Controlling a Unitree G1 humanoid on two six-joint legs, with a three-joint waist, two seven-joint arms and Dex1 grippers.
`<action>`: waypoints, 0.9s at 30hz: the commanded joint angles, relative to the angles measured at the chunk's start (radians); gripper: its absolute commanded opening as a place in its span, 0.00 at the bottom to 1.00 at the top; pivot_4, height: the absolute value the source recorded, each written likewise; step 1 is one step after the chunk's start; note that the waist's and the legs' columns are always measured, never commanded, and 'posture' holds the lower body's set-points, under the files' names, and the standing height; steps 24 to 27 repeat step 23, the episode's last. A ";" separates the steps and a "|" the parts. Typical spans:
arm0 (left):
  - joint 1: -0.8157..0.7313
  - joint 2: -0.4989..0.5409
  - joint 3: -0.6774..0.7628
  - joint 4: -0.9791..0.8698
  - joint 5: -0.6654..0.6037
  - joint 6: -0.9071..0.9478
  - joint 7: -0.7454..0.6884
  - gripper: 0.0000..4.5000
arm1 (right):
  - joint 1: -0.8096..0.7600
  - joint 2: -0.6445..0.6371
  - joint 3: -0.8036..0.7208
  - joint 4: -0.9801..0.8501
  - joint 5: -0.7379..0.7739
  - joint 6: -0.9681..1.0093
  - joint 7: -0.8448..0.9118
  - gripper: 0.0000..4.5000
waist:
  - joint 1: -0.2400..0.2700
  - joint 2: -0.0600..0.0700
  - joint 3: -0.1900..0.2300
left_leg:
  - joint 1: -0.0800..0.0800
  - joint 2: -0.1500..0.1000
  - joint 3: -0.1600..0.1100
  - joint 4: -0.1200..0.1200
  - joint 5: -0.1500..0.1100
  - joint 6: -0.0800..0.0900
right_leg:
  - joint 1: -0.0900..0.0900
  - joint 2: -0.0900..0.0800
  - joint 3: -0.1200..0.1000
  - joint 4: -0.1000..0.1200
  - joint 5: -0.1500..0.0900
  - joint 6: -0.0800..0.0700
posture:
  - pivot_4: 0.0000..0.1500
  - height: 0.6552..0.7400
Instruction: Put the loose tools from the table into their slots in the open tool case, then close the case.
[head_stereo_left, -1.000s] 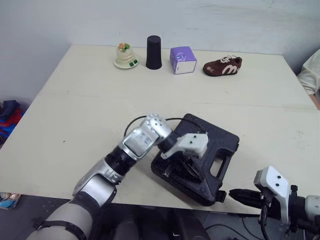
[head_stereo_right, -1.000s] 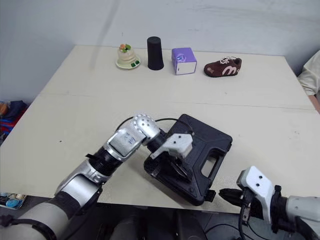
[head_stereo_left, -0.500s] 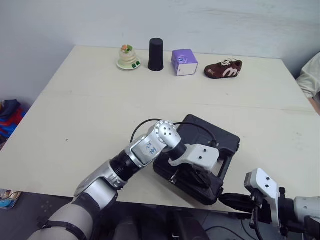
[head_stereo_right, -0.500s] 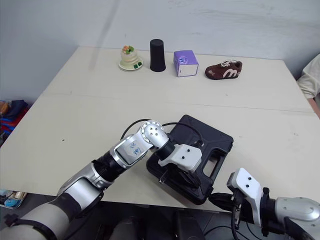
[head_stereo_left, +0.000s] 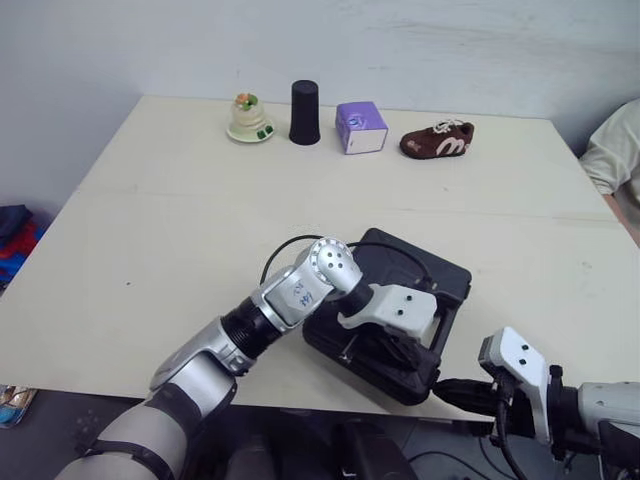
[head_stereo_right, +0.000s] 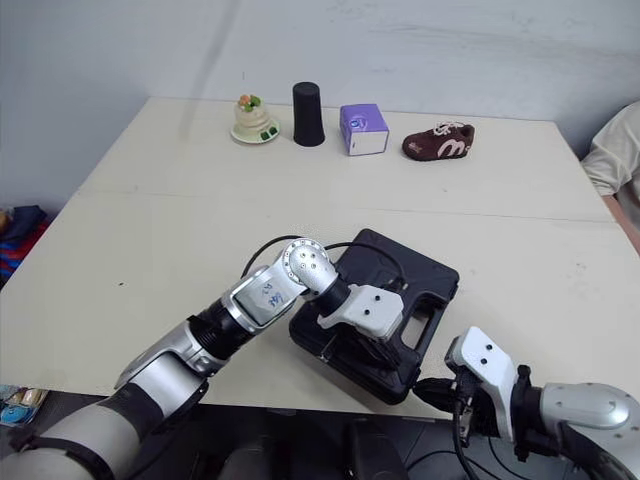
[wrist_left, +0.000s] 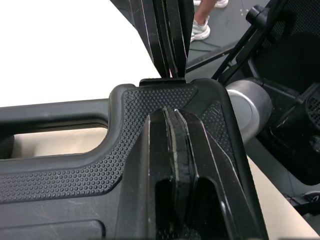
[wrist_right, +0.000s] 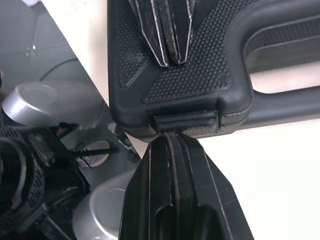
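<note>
Within the last second the left gripper (head_stereo_left: 398, 348), fingers pressed together and empty, has stayed over the near corner of the black pebbled plastic tool case (head_stereo_left: 452, 278), and the right gripper (head_stereo_left: 450, 388), likewise closed on nothing, has been brought closer, up to the front latch (wrist_right: 185, 121). The case is judged closed (no loose tools are seen), so only latching seems left. It is set at the near edge of the pale beige table (head_stereo_left: 180, 200), one corner apparently overhanging; bare tabletop is left free leftward and behind.
</note>
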 joint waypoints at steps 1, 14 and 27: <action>0.020 0.088 0.200 -0.044 -0.198 0.225 -0.062 0.02 | 0.034 0.019 -0.233 0.000 0.004 -0.102 0.076 0.00 | -0.005 0.005 0.004 | -0.001 0.000 0.000 0.000 0.000 0.000 | -0.001 0.000 0.000 0.000 0.000 0.000 | 1.00 0.93; 0.342 0.820 0.848 -0.273 -0.581 0.550 -0.162 1.00 | 0.143 -0.114 -0.840 0.326 0.163 -0.026 0.479 0.99 | 0.002 0.013 0.017 | -0.007 0.003 -0.001 -0.001 0.000 -0.013 | -0.017 0.002 -0.003 0.006 -0.006 -0.002 | 1.00 0.93; 0.501 0.859 0.970 -0.262 -0.592 0.486 -0.064 1.00 | 0.080 -0.154 -0.785 0.501 0.052 -0.165 0.547 0.99 | 0.008 0.012 0.019 | -0.008 0.000 0.000 -0.001 -0.004 -0.008 | -0.016 -0.003 -0.004 0.002 -0.005 0.000 | 1.00 0.93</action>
